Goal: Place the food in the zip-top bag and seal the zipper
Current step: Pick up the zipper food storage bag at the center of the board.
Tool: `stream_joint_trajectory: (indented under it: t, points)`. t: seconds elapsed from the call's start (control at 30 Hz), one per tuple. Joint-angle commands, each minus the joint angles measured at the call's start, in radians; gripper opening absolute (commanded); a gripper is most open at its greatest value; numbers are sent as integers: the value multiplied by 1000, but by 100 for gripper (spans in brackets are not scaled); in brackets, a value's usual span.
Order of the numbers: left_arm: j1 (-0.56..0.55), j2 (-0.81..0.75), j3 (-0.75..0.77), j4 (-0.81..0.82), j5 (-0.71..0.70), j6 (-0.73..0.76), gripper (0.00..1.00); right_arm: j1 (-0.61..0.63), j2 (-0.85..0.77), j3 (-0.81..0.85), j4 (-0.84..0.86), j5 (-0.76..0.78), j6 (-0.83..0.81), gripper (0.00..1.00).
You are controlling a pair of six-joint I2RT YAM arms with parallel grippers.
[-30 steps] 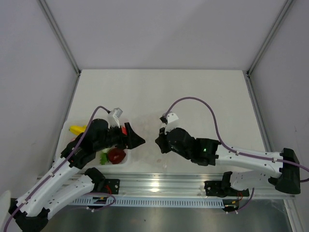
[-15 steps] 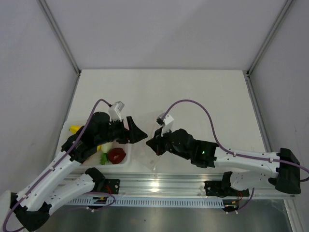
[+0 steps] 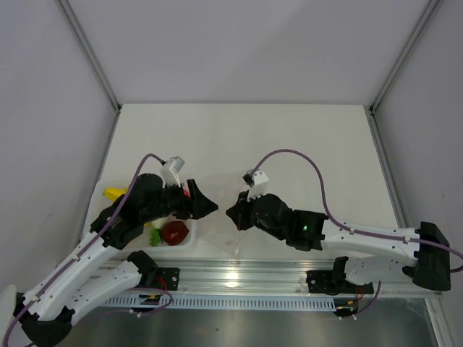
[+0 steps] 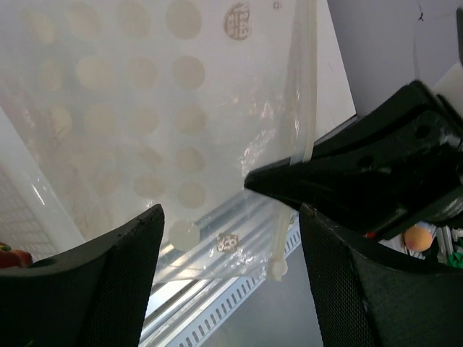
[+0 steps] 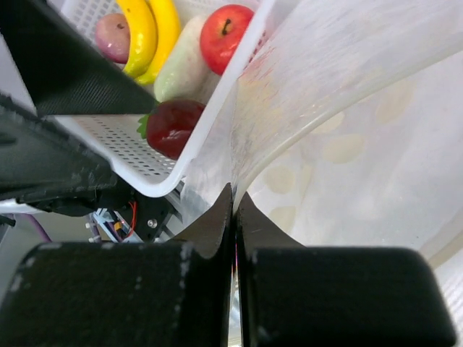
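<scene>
The zip-top bag (image 3: 217, 230) is clear with pale dots and hangs between my two grippers; it also shows in the left wrist view (image 4: 181, 137). My right gripper (image 3: 230, 215) is shut on the bag's mouth edge (image 5: 249, 155), with its fingertips (image 5: 217, 217) pressed together. In the left wrist view it pinches the zipper (image 4: 302, 108). My left gripper (image 3: 210, 207) is open and empty, its fingers (image 4: 123, 275) spread wide just before the bag. The food lies in the white tray (image 5: 137, 177): banana (image 5: 145, 29), apple (image 5: 230, 36), radish (image 5: 184, 69) and a dark red piece (image 5: 173, 123).
The perforated white tray (image 3: 189, 244) stands at the near left under my left arm. The metal rail (image 3: 239, 275) runs along the near table edge, just below the bag. Grey walls enclose the table on three sides.
My right gripper swung left toward the left gripper with the bag edge, then eased back a little. My left gripper rose slightly and stays open.
</scene>
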Motion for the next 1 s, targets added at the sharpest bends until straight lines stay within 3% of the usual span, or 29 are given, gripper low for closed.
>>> stream_joint_trajectory:
  t: [0.0,0.33,0.7,0.97]
  points:
    - [-37,-55,-53,12,-12,10,76,-20,-36,38,-76,42,71,0]
    - [-205,-176,-146,58,-169,-39,82,-31,64,180,-182,72,198,0]
    - [-417,-97,-124,60,-433,-115,85,67,193,353,-301,285,408,0]
    - [-517,-52,-105,-10,-635,-180,83,98,193,351,-309,339,480,0]
